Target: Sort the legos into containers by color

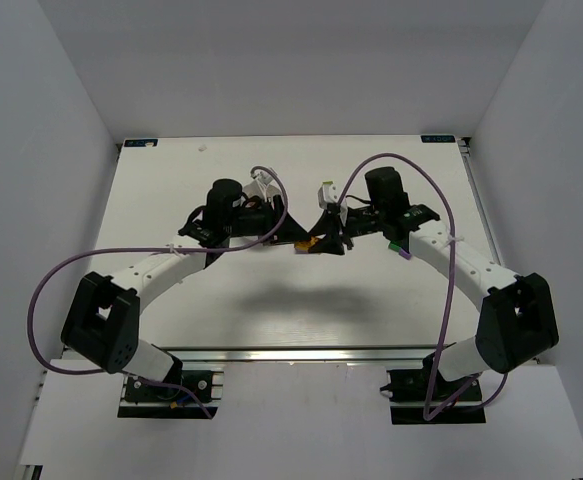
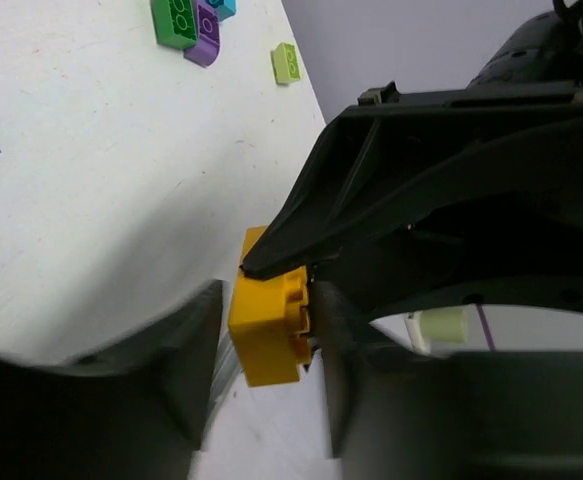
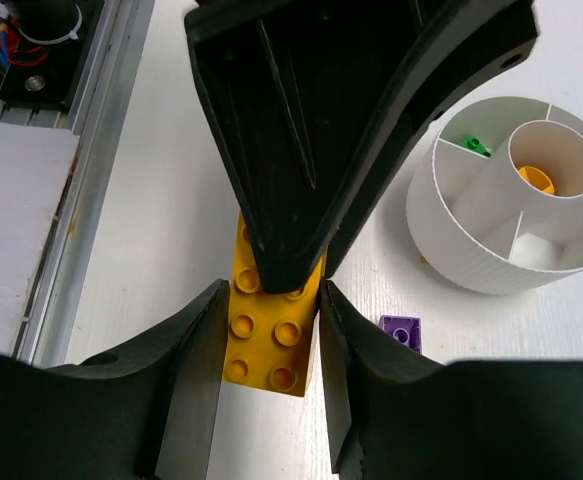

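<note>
Showing the yellow brick (image 3: 271,345) at the table's (image 3: 161,200) middle, clamped at once by the right gripper (image 3: 269,320) and the left gripper (image 2: 266,315), each closed narrowly on it from opposite sides. Beside it stands the dish (image 3: 451,240), a green brick (image 3: 476,147) in one wedge and a yellow piece (image 3: 536,178) in its well, a purple brick (image 3: 401,332) on the table near its wall. A lime brick (image 2: 286,62) lies farther off.
</note>
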You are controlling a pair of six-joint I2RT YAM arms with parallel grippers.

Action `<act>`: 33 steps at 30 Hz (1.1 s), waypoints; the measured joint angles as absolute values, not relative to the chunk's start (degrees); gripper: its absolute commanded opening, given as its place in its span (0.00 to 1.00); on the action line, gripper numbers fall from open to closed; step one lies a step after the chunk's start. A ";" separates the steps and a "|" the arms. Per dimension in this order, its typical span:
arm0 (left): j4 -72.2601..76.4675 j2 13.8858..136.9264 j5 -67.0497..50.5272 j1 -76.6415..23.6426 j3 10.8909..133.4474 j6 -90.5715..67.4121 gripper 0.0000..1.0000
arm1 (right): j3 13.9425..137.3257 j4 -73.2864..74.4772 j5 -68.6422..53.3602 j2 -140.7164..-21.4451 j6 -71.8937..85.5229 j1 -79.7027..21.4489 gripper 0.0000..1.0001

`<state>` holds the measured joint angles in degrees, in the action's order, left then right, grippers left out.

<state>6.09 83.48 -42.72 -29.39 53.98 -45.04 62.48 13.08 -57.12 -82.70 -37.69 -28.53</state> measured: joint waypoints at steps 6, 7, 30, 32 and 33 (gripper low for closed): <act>5.13 84.95 -42.15 -29.61 55.75 -45.30 0.09 | 62.46 12.58 -54.35 -82.30 -37.10 -29.08 0.52; 4.75 85.06 -42.04 -29.61 56.10 -45.21 0.02 | 62.46 12.47 -53.82 -82.19 -36.40 -29.15 0.63; -32.60 91.37 6.66 -27.59 85.97 -24.05 0.00 | 49.15 3.68 -26.61 -66.92 -21.96 -24.23 0.00; -34.15 94.26 9.02 -27.55 86.59 -23.29 0.00 | 48.84 3.46 -25.56 -66.30 -21.02 -23.11 0.00; -34.94 95.57 9.98 -27.53 86.87 -23.07 0.00 | 48.84 3.38 -25.17 -66.06 -20.60 -22.39 0.00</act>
<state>-34.94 95.57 9.98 -27.53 86.87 -23.07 48.84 3.38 -25.17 -66.06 -20.60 -22.39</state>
